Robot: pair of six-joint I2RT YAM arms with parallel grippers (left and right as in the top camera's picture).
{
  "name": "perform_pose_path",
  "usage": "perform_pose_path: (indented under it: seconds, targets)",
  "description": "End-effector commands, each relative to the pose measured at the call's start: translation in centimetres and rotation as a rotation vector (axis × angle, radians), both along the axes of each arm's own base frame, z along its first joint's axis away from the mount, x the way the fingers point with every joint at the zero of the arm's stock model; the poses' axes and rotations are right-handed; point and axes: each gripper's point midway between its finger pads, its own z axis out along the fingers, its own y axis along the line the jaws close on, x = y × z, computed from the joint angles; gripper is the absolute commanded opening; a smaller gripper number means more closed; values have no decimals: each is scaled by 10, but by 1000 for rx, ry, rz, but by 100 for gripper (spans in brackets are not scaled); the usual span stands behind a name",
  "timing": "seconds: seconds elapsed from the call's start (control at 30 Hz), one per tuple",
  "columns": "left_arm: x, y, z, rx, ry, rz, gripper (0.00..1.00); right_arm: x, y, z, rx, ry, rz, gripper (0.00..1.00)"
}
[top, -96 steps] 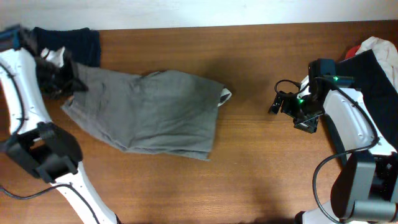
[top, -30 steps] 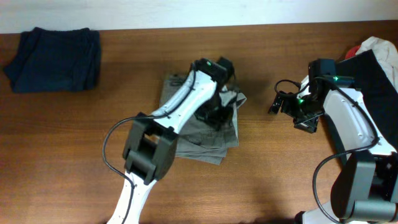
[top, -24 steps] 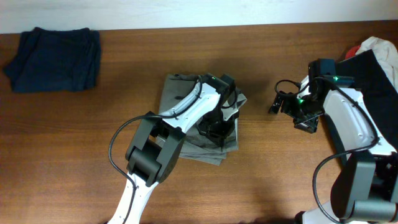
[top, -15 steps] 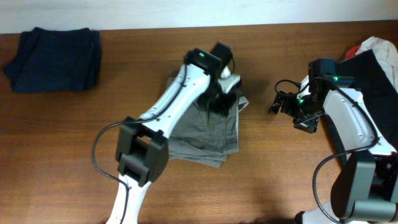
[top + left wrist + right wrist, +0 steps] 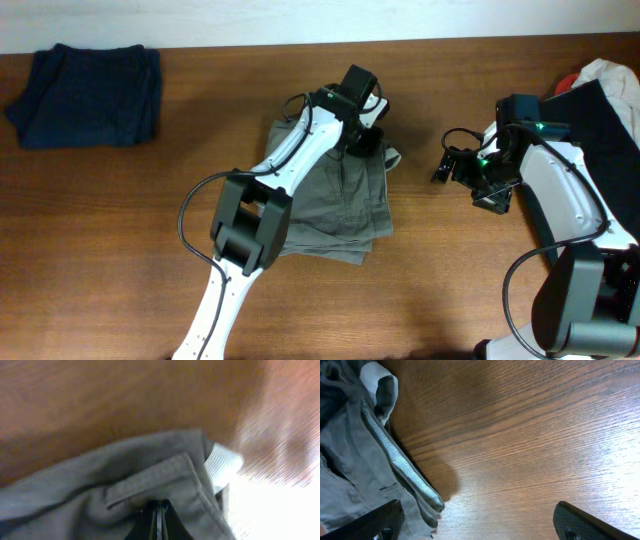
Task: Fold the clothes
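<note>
Grey-olive cloth: the shorts (image 5: pixel 335 200) lay folded, long axis running from the left gripper (image 5: pixel 366 137) back toward its own base. Jaws looked pinched on the far corner hem. The right gripper (image 5: pixel 447 167), spread empty, sat well aside; left nearer.

Brown wood table (image 5: pixel 120 250), white wall (image 5: pixel 300 20) behind.

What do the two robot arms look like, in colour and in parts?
Both the left arm and the right arm have white links, black joints and loose black cables. Small green lights glow near each wrist. The right fingers are black.
</note>
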Motion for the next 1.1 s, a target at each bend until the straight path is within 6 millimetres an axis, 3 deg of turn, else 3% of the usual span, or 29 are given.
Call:
perform_pose_path:
  seconds: [0.0,0.03,0.07,0.1,0.13,0.17,0.3,0.33,0.4,0.47,0.57,0.7,0.83,0.9,1.0,1.07]
  targets:
    - [27,1,82,-28,-123,36,14,1,-5,2,-13,-8,-3,99]
    - [35,18,114,-15,-166,73,20,1,-5,2,-13,-8,-3,99]
    - [41,46,144,28,-208,124,46,1,-5,2,-13,-8,-3,99]
    - [39,88,169,104,-227,168,74,1,-5,2,-13,-8,-3,99]
    - [31,129,179,168,-195,228,87,1,-5,2,-13,-8,-3,99]
    - [26,158,184,193,-164,272,99,1,-5,2,-13,-8,-3,99]
    - [45,250,207,-11,-91,450,99,1,-5,2,-13,-8,-3,99]
    - [44,260,211,-68,-67,462,99,1,-5,2,-13,-8,-3,99]
    - [34,288,205,-113,23,498,99,1,-5,2,-13,-8,-3,99]
    - [11,308,185,-34,121,501,99,1,-5,2,-13,-8,-3,99]
    - [-34,312,141,37,323,447,99,1,-5,2,-13,-8,-3,99]
    - [-59,301,64,9,498,422,99,1,-5,2,-13,-8,-3,99]
    - [-74,277,19,68,519,365,99,1,-5,2,-13,-8,-3,99]
    - [-71,282,22,212,464,447,99,1,-5,2,-13,-8,-3,99]
    - [-74,292,71,331,313,510,99,1,-5,2,-13,-8,-3,99]
    - [-93,295,96,315,265,519,99,1,-5,2,-13,-8,-3,99]
